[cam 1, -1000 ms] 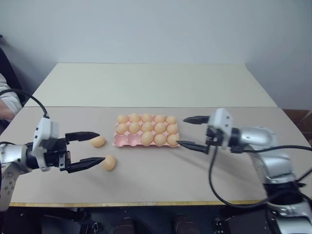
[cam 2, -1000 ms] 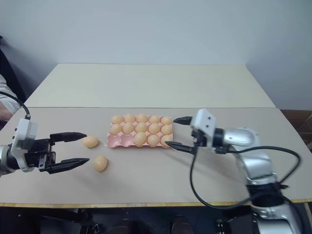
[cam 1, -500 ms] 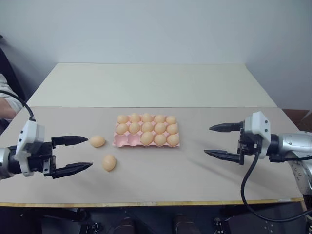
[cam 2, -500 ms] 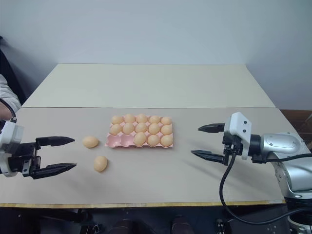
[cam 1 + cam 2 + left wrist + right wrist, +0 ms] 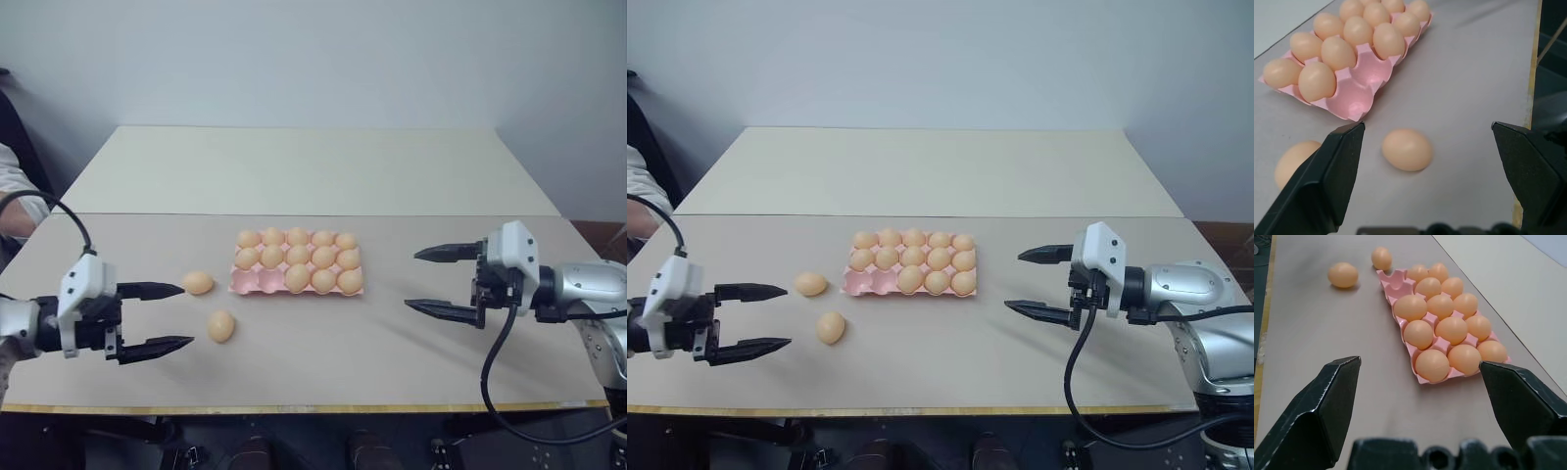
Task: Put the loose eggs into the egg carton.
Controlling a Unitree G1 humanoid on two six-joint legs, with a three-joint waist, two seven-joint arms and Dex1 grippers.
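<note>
Two loose eggs (image 5: 197,283) (image 5: 221,325) lie on the table (image 5: 323,343) left of the egg carton (image 5: 296,277); the farther one lies crosswise, the nearer one tilts toward the front edge. Thirteen eggs fill the pink carton, whose long axis runs left to right, two front-left cups bare. Left claw (image 5: 160,317) gapes, empty, near the loose eggs. Right claw (image 5: 433,280) gapes, empty, well right of the carton.
</note>
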